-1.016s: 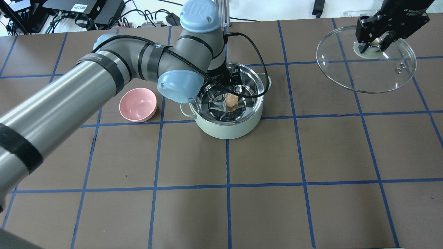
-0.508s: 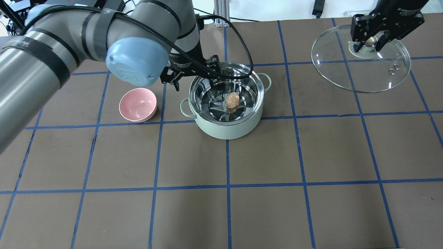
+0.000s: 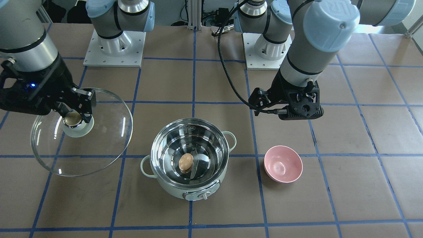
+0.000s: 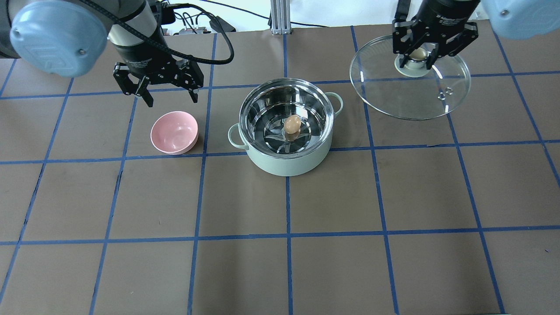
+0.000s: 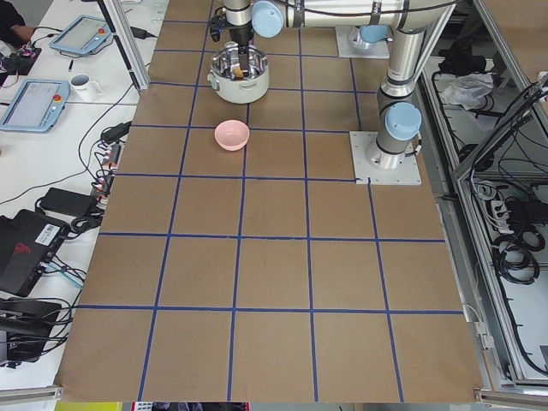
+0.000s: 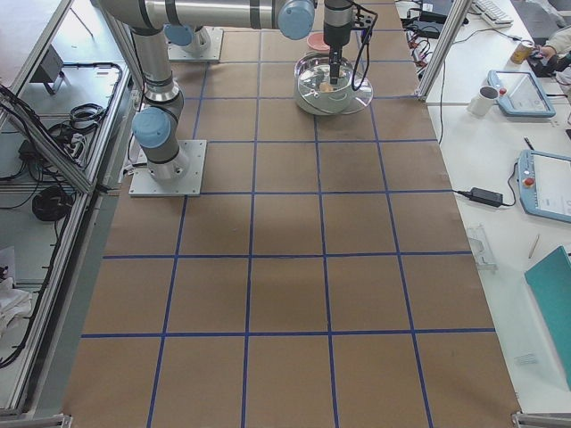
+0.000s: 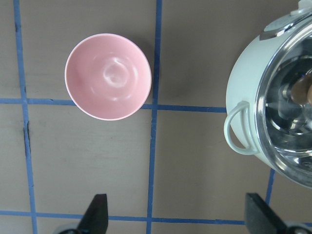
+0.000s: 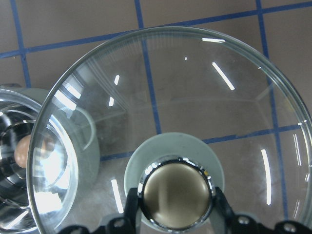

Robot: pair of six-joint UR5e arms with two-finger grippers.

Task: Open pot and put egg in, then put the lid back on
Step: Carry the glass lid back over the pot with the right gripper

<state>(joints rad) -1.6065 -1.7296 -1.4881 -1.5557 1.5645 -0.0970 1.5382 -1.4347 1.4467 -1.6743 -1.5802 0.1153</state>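
Now the pot (image 4: pixel 286 164) stands uncovered on the table (image 4: pixel 332 210), its control knob on the side away from the robot's bases. The egg (image 4: pixel 292 124) lies on the steel floor of the pot, near the middle, with nothing touching it.

Off the pot's right-hand handle, the right gripper (image 4: pixel 415 59) has its fingers (image 8: pixel 130 207) closed on either side of the lid's round knob and holds the lid (image 4: pixel 411 92) by it. The glass dome sits to the side of the pot, not over the opening. In the overhead view the lid's rim stops just short of the pot's handle, while through the glass in the right wrist view the handle and the egg (image 8: pixel 24 148) show at the lid's edge. The lid's rim is well clear of the table.

On the pot's other side, beyond its left-hand handle, sits a pink bowl (image 4: pixel 174 132), upright and apart from the pot. The left gripper (image 4: pixel 172 101) hangs above the table beside the bowl, on the side toward the robot's bases, with its two fingers (image 7: pixel 97 212) spread wide and only bare table between them. The left wrist view looks straight down on the bowl (image 7: pixel 108 76) and on the pot's wall (image 7: pixel 243 97).
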